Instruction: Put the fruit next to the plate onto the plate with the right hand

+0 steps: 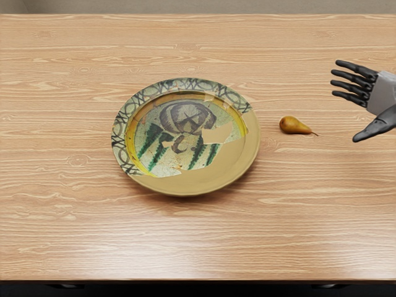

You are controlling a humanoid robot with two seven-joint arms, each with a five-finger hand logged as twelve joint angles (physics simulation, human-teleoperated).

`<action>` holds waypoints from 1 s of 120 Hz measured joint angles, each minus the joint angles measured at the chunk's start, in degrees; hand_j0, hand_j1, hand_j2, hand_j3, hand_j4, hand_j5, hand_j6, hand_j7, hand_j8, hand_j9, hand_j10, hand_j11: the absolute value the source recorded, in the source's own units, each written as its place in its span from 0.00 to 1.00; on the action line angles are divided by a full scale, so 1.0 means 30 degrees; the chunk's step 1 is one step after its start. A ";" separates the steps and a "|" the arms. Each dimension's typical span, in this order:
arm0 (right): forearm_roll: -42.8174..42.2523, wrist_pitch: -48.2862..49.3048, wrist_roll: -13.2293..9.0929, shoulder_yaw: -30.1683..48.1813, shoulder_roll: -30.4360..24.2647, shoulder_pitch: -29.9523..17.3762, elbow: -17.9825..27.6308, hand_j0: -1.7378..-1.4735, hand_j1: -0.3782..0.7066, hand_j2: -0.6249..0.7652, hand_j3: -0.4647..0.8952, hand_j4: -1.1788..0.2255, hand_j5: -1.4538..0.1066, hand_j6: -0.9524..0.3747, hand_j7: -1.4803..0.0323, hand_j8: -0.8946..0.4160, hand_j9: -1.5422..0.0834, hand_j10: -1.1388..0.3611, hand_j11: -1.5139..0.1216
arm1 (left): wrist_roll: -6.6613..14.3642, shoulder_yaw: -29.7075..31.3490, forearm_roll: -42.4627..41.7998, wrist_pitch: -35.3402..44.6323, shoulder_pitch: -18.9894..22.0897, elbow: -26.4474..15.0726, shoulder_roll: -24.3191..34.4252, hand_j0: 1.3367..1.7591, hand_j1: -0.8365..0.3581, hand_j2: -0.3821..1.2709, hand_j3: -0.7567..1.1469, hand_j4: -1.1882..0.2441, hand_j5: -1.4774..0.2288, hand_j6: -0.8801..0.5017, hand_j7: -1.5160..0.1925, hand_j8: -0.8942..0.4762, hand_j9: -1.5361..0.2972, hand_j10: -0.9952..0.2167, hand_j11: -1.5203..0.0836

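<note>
Wood-grain table [74, 247] fills the view, with a round patterned plate [185, 185] at its centre. A small brown pear [294, 125] lies on the table just right of the plate, clear of the rim, stem pointing right. Farther back, the right hand [365, 99] enters from the right edge, dark fingers [349, 83] spread, holding nothing and apart from the pear.

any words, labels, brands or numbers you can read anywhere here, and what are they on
None: no readable text in this view.
Plate: painted ornament only, a dark looping rim pattern and dark shapes in the middle, no letters or numbers.
Pear, right hand and wooden table: no labels or marks.
</note>
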 joint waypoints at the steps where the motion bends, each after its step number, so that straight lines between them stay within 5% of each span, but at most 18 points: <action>1: 0.0000 0.0001 0.0001 0.0000 0.0015 -0.0001 -0.0015 0.30 0.03 0.45 0.34 0.84 0.93 0.71 0.97 0.68 0.94 0.76 0.92 | 0.0000 0.0000 0.0002 0.0000 0.0000 0.0000 0.0000 0.76 0.97 0.23 0.40 0.82 0.85 0.62 0.87 0.64 0.82 0.80 0.93; 36: 0.0086 0.0017 -0.0214 0.0082 0.1003 0.0290 -0.0338 0.30 0.03 0.45 0.34 0.84 0.93 0.72 0.98 0.68 0.95 0.76 0.92 | 0.0000 -0.0001 0.0002 0.0000 0.0000 0.0000 0.0000 0.76 0.97 0.23 0.40 0.82 0.85 0.62 0.87 0.64 0.82 0.80 0.93; 53: 0.0091 0.0021 -0.4793 0.0134 0.3051 0.1582 -0.0277 0.30 0.03 0.45 0.34 0.84 0.93 0.72 0.98 0.68 0.95 0.76 0.93 | 0.0000 0.0001 0.0000 0.0000 0.0000 0.0000 0.0000 0.76 0.97 0.23 0.40 0.82 0.85 0.62 0.87 0.64 0.82 0.80 0.93; 71: -0.0560 -0.2395 -1.2204 0.0029 0.4418 0.4392 0.0260 0.30 0.03 0.45 0.34 0.84 0.93 0.72 0.98 0.68 0.95 0.76 0.93 | 0.0001 0.0003 -0.0001 0.0000 0.0000 0.0000 0.0000 0.76 0.97 0.23 0.40 0.82 0.85 0.62 0.87 0.64 0.82 0.80 0.93; 79: -0.2249 -0.4946 -1.4365 0.0005 0.5358 0.5396 0.0434 0.30 0.03 0.45 0.34 0.84 0.93 0.72 0.98 0.68 0.95 0.76 0.93 | 0.0001 0.0004 0.0000 0.0000 0.0000 0.0000 0.0000 0.76 0.97 0.23 0.40 0.82 0.85 0.62 0.87 0.64 0.82 0.80 0.93; 94: -0.6487 -0.9176 -1.6049 -0.0393 0.6835 0.6523 0.0569 0.30 0.03 0.45 0.34 0.84 0.93 0.72 0.98 0.68 0.95 0.76 0.93 | 0.0001 0.0006 0.0003 0.0000 0.0000 0.0000 0.0000 0.76 0.97 0.23 0.40 0.82 0.85 0.62 0.87 0.64 0.82 0.80 0.93; 120: -1.0413 -1.3669 -1.6684 -0.3057 0.9100 0.7249 0.0299 0.30 0.03 0.45 0.34 0.84 0.93 0.72 0.98 0.68 0.95 0.76 0.93 | 0.0001 0.0006 -0.0001 -0.0002 0.0000 0.0000 0.0000 0.76 0.97 0.23 0.40 0.82 0.85 0.62 0.87 0.64 0.82 0.80 0.93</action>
